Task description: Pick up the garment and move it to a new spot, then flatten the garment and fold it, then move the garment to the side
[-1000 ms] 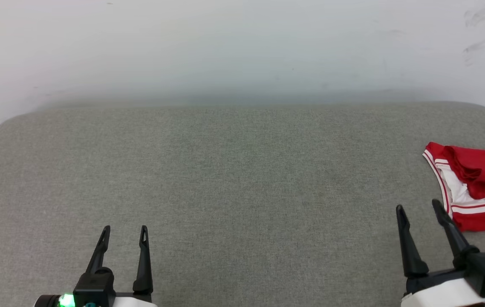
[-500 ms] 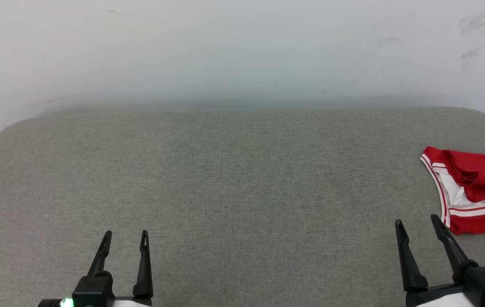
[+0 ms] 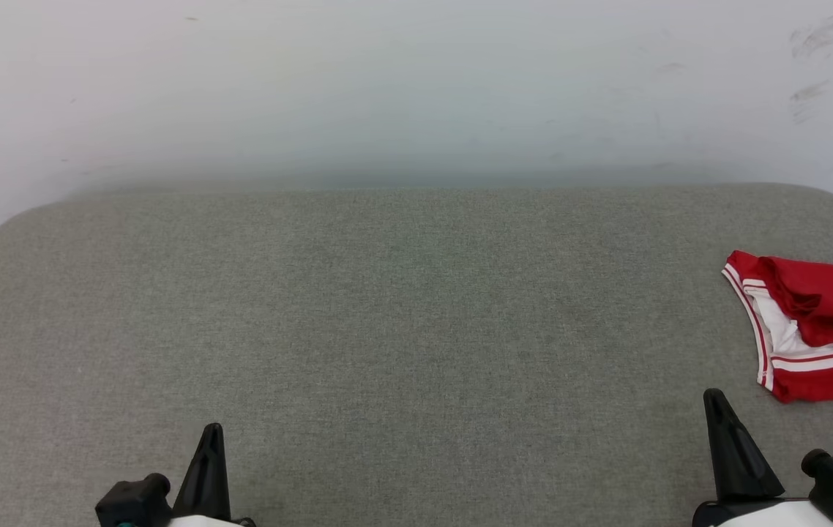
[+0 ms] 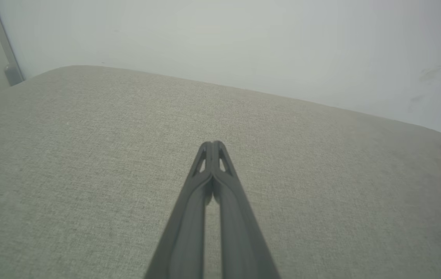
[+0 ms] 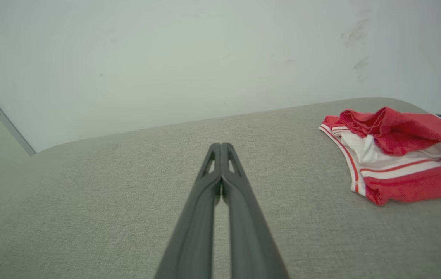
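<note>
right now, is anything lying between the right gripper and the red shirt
Nothing: just bare grey cushion lies between the shut right gripper and the garment, clear in the right wrist view.

Left claw (image 4: 212,144) closed, empty; right claw (image 5: 220,145) likewise.

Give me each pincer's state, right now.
Left pincer: closed, holding nothing.
Right pincer: closed, holding nothing; the garment lies apart from it.
</note>
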`<state>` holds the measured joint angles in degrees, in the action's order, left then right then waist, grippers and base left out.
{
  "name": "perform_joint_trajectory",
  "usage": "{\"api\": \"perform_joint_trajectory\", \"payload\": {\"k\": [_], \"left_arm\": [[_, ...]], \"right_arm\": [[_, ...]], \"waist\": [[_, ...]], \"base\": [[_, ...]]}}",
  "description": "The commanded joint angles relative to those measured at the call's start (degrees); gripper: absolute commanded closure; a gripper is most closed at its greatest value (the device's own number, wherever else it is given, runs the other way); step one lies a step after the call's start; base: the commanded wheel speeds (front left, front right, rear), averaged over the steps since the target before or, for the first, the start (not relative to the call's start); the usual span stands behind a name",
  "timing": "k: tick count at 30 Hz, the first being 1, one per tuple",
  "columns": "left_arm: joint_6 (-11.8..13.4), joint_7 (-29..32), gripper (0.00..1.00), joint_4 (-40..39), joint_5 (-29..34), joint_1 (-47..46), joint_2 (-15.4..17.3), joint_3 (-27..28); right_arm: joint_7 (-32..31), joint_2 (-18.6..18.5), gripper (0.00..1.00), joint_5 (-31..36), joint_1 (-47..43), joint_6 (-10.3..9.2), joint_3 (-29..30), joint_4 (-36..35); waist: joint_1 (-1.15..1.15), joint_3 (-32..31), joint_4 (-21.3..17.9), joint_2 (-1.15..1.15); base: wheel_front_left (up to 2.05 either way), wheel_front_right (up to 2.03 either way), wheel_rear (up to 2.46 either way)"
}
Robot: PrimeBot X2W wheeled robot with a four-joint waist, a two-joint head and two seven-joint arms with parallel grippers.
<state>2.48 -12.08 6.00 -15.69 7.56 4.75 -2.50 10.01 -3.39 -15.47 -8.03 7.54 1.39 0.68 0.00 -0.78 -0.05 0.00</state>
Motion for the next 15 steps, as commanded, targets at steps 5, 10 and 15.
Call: {"api": "perform_joint_trajectory", "payload": {"k": [5,10,15], "left_arm": [[-1.10,1.47,1.00,-0.04,-6.68,-2.55,-0.07,1.03],[-1.77,2.72,1.00,0.53,-11.85,-3.42,-0.19,1.62],[-2.40,3.90,1.00,1.08,-16.72,-4.27,-0.29,2.18]], "right_arm": [[-0.95,-0.79,1.00,-7.18,2.52,-0.01,-0.08,0.45],[-1.77,-1.01,1.00,-12.64,3.43,-0.02,-0.11,1.38],[-2.56,-1.18,1.00,-17.78,4.26,-0.02,-0.09,2.24]], "waist": [[0.00,0.05,0.00,0.00],[0.00,0.09,0.00,0.00],[0.00,0.13,0.01,0.00]], "base": [[0.00,0.00,0.00],[0.00,0.00,0.00],[0.00,0.00,0.00]]}}
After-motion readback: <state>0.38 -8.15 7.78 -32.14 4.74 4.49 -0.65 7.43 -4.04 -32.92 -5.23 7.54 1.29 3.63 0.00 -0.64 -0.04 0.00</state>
